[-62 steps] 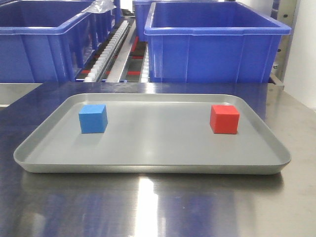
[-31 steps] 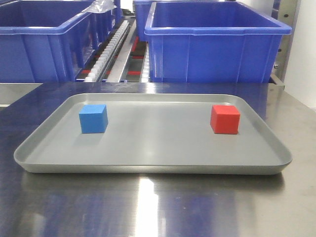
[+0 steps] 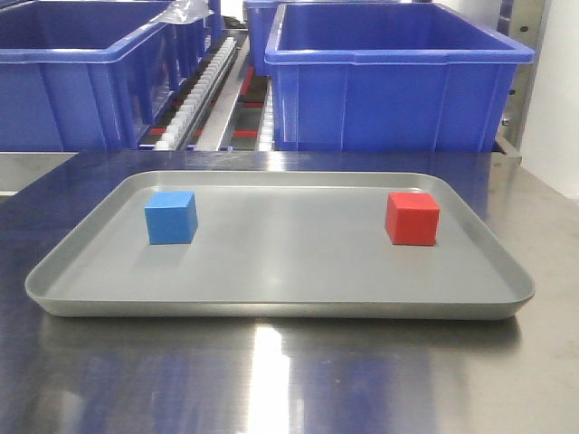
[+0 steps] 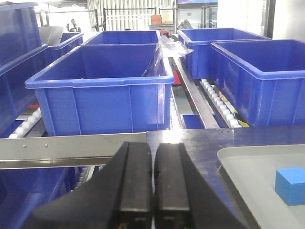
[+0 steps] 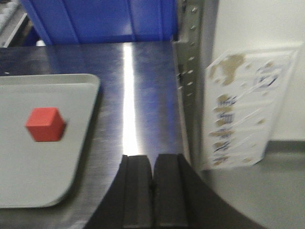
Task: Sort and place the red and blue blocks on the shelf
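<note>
The light blue block [image 3: 171, 217] sits on the left of a shallow grey tray [image 3: 271, 303]. The red block [image 3: 412, 218] sits on its right. In the left wrist view my left gripper [image 4: 153, 148] is shut and empty, left of the tray, with the blue block [image 4: 290, 185] ahead to its right. In the right wrist view my right gripper [image 5: 152, 160] is shut and empty over the steel tabletop, right of the tray, with the red block [image 5: 45, 124] ahead to its left. The shelf's steel front rail [image 4: 71, 148] and white rollers [image 3: 201, 90] lie behind the tray.
Large dark-blue bins [image 3: 393, 77] stand on the shelf tracks behind the table, several in the left wrist view [image 4: 102, 90]. A perforated steel post [image 5: 190, 71] and a white labelled panel [image 5: 243, 105] stand at the table's right edge.
The front view has shifted by a hair; the blocks and tray stay where they were. No gripper shows in that view.
</note>
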